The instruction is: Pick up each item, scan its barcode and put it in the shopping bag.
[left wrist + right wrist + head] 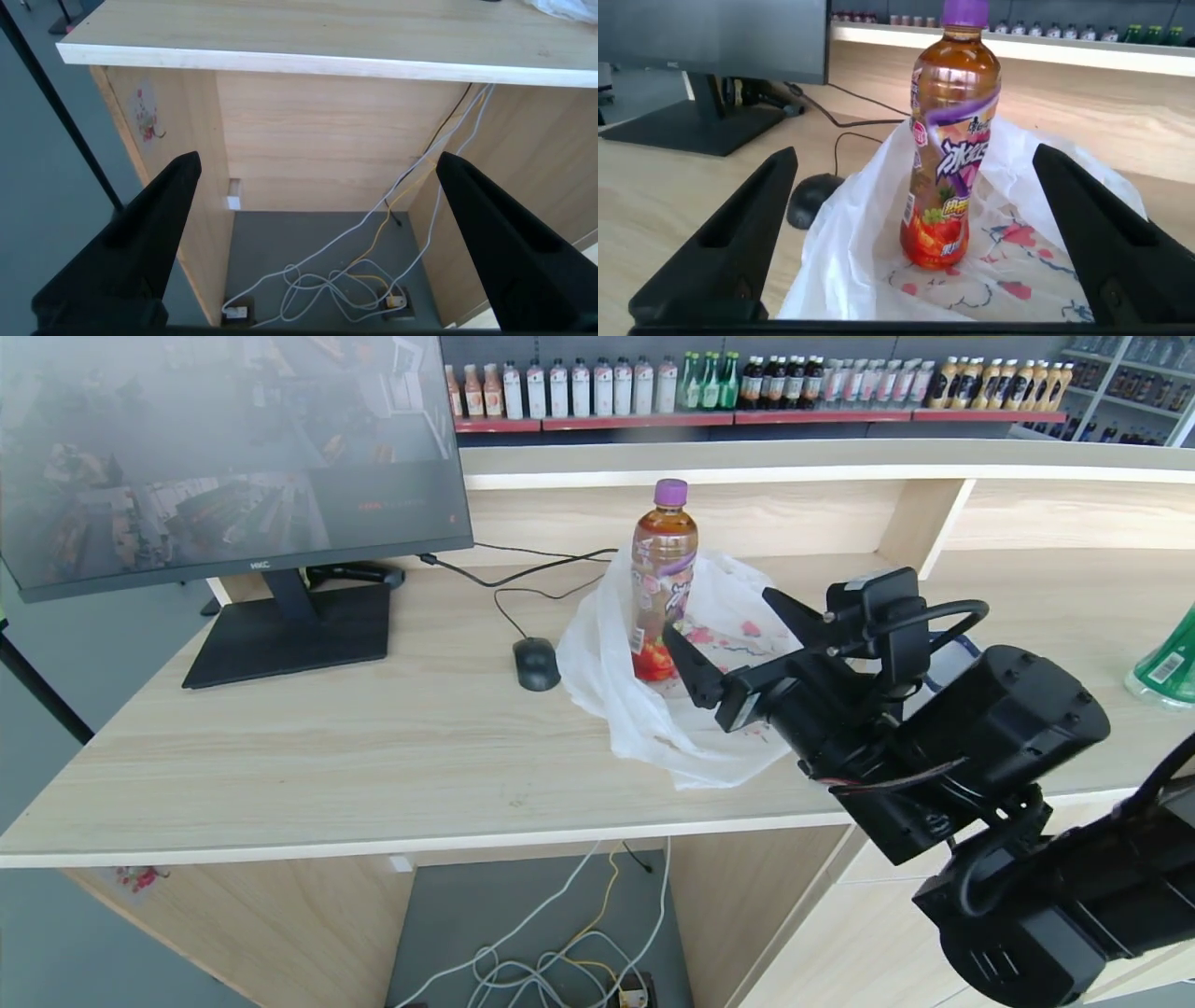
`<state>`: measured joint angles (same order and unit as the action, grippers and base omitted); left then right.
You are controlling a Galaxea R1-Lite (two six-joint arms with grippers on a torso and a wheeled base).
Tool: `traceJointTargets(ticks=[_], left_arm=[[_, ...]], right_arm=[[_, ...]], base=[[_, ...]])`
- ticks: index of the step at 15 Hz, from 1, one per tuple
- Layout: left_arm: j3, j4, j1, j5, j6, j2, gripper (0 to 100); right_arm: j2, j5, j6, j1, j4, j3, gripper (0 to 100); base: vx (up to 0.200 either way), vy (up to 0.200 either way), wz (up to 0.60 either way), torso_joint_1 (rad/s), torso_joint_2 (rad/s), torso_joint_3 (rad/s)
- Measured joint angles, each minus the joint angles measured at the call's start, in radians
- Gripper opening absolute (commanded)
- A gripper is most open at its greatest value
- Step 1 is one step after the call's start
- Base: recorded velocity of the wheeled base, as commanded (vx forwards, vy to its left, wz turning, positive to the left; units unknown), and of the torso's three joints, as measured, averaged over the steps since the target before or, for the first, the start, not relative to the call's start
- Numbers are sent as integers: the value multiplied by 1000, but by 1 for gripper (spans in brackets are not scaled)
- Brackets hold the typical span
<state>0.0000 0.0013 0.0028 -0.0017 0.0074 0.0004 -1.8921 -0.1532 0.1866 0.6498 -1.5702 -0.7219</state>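
Right gripper (717, 609) and left gripper (318, 159) gape empty; one purple-capped bottle (663, 579) stands in one shopping bag (597, 672).

In the head view's centre, the bottle (663, 569) stands upright on the spread shopping bag (644, 719), which lies on the counter (373, 747). The mouse (537, 664) lies just left of the bag, and the monitor (224, 448) fills the upper left. The right gripper (719, 616) sits just right of the bottle. A second bottle (1167, 665) stands at the right edge.

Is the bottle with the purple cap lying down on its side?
No, the bottle stands upright on the white shopping bag, its purple cap at the top.
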Motion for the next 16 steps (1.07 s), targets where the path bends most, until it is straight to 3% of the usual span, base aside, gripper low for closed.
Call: traceJointTargets(ticks=[3,9,16], left_arm=[[0,0,0,0,0,0,100],[0,0,0,0,-2,0,100],[0,0,0,0,-4,0,100]], right_arm=[[48,-141,-40,78,-1,41,100],[42,-154,-105,90,1,28,100],[40,-150,-111,49,-1,79,100]], base=[[0,0,0,0,0,0],[-167,0,0,3,3,3],[0,-29,0,1,1,0]])
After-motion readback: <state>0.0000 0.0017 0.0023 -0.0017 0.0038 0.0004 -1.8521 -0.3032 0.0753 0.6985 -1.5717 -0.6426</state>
